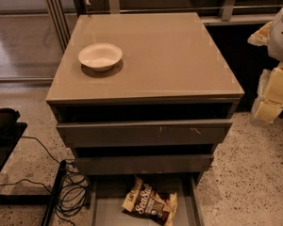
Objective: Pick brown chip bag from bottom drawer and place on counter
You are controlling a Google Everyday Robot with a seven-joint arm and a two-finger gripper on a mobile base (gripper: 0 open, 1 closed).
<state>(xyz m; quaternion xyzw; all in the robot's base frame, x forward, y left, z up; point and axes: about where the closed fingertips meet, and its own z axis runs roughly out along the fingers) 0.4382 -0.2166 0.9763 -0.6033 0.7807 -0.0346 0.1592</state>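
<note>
The brown chip bag (pixel 150 202) lies flat in the pulled-out bottom drawer (pixel 108 207), near the drawer's middle, with its white "Sea Salt" script facing up. The counter (pixel 174 55) is the glossy taupe top of the cabinet above it. My gripper (pixel 272 94) shows as cream and white parts at the right edge of the camera view. It is beside the cabinet's right side, higher than the counter, and well away from the bag.
A white bowl (pixel 100 56) stands on the counter's left part. Two drawers with flat fronts (pixel 144 133) sit slightly open above the bottom drawer. Black cables (pixel 71 192) lie on the speckled floor to the left, next to a dark object (pixel 2 126).
</note>
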